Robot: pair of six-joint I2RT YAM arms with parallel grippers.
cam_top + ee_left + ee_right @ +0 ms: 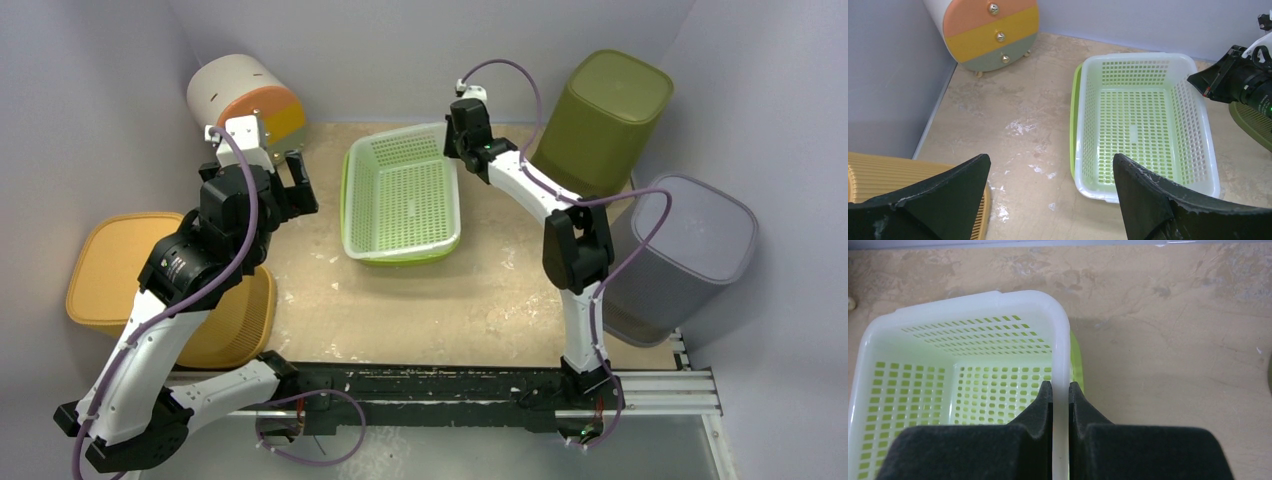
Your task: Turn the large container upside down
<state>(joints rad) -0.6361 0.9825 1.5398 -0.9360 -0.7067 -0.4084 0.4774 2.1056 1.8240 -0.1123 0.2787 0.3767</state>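
A white perforated basket (400, 192) sits upright, open side up, nested in a green basket (347, 205) at the table's middle back. My right gripper (462, 150) is shut on the white basket's right rim near its far corner. In the right wrist view the gripper (1061, 385) has one finger inside the white rim (998, 296) and one outside, with the green edge (1077, 360) just beyond. My left gripper (292, 185) is open and empty, left of the baskets. In the left wrist view the gripper (1050, 160) hovers above the table before the basket (1138, 125).
An olive bin (605, 120) and a grey bin (690, 250) stand upside down at the right. A yellow slotted bin sits at the left under my left arm. A small drawer cabinet (245, 95) stands at the back left.
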